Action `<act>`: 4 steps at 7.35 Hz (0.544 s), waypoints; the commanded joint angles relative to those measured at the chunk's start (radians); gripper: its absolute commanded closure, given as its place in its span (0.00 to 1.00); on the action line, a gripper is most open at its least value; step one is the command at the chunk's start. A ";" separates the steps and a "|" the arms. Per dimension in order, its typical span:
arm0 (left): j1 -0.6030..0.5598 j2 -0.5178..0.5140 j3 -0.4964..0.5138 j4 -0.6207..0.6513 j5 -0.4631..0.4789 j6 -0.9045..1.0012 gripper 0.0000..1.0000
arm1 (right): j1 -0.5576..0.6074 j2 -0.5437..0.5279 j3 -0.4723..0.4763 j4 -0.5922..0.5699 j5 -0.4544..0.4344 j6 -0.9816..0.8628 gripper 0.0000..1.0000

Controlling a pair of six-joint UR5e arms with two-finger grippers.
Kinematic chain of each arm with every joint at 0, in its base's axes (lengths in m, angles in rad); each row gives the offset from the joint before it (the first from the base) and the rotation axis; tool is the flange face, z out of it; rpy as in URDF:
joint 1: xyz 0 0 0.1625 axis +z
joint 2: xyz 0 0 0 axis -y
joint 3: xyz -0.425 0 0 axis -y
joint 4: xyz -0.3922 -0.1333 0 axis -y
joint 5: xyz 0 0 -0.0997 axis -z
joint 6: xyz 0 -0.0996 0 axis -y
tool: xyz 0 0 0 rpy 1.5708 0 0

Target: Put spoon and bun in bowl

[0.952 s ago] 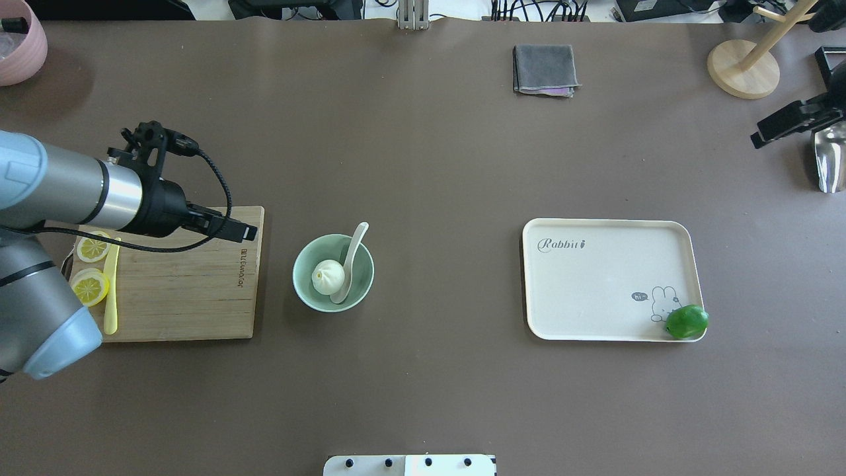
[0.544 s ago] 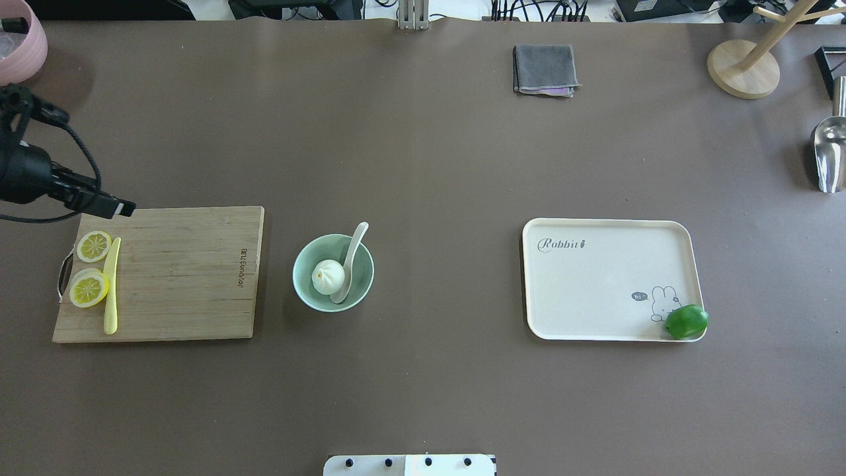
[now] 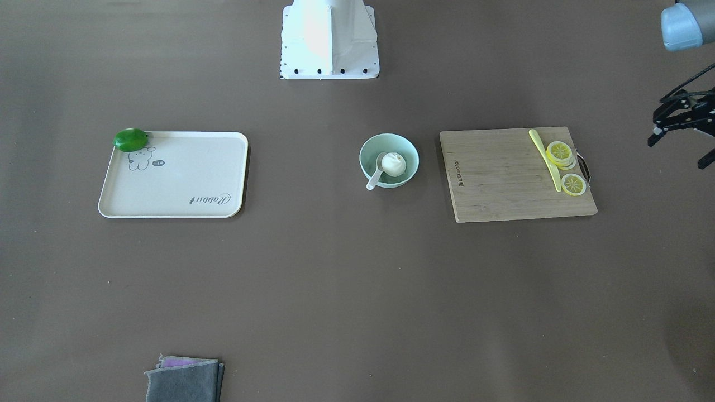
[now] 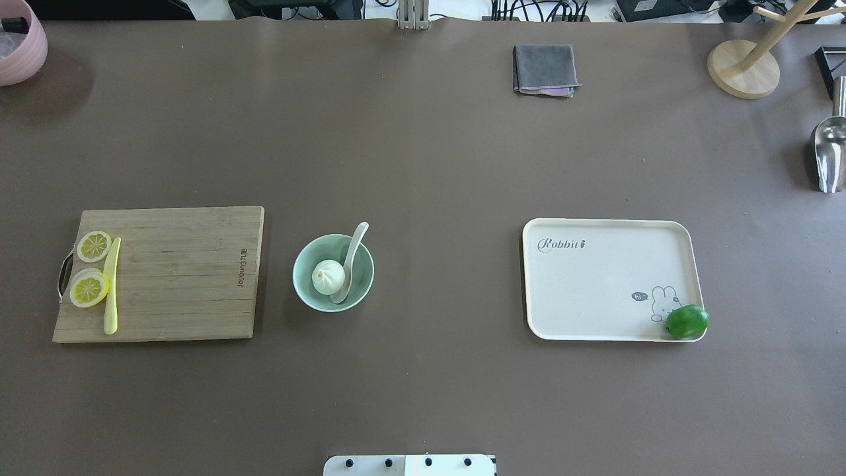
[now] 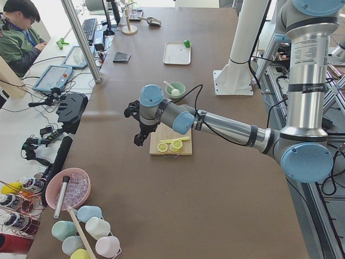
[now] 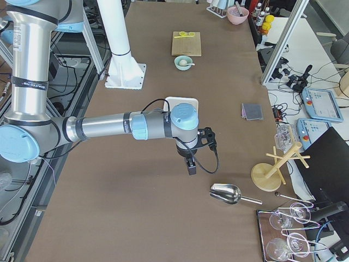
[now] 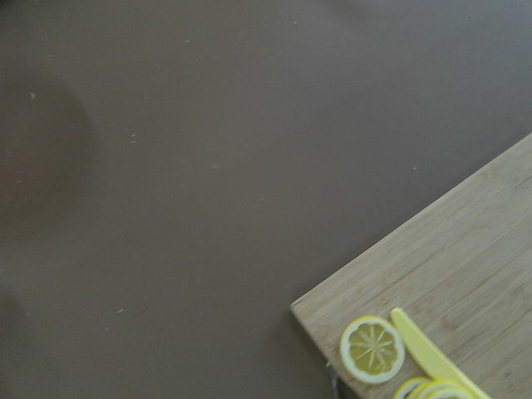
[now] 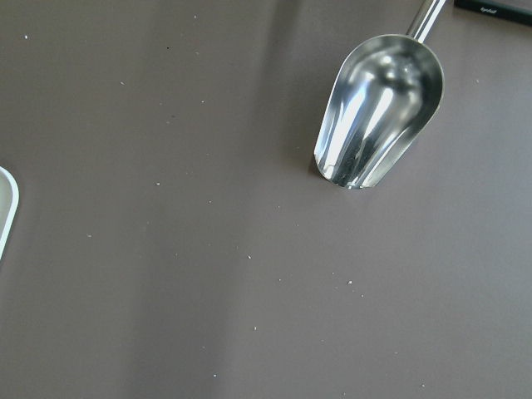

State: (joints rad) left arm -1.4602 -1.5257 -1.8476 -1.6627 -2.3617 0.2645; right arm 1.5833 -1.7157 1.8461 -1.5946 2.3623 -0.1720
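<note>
Overhead exterior: the bowl [image 4: 305, 294] sits on the table [image 4: 423, 165] with the bun [image 4: 328, 277] and the spoon [image 4: 349, 263] inside, its handle jutting over the far rim. I judge a low arm sweep could catch that handle and flip the spoon out. Left jaws hang beyond the cutting board [image 4: 178, 277], right jaws near the metal scoop [image 8: 378, 116]; the left are wide open, the right jaws' opening I cannot tell.

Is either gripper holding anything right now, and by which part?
Nothing is held. The spoon and bun lie in the bowl; the left gripper and right gripper are both far from it, with nothing visible in them.
</note>
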 commanded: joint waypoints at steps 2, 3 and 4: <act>-0.152 0.118 0.094 0.011 -0.004 0.118 0.02 | 0.001 0.001 -0.074 0.013 0.104 -0.010 0.00; -0.161 0.125 0.106 0.015 -0.001 0.067 0.02 | 0.001 0.004 -0.065 0.009 0.092 -0.011 0.00; -0.181 0.124 0.105 0.050 0.004 0.044 0.02 | 0.001 0.007 -0.064 0.001 0.077 -0.011 0.00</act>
State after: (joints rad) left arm -1.6147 -1.4115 -1.7498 -1.6336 -2.3623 0.3420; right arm 1.5846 -1.7121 1.7791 -1.5868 2.4525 -0.1808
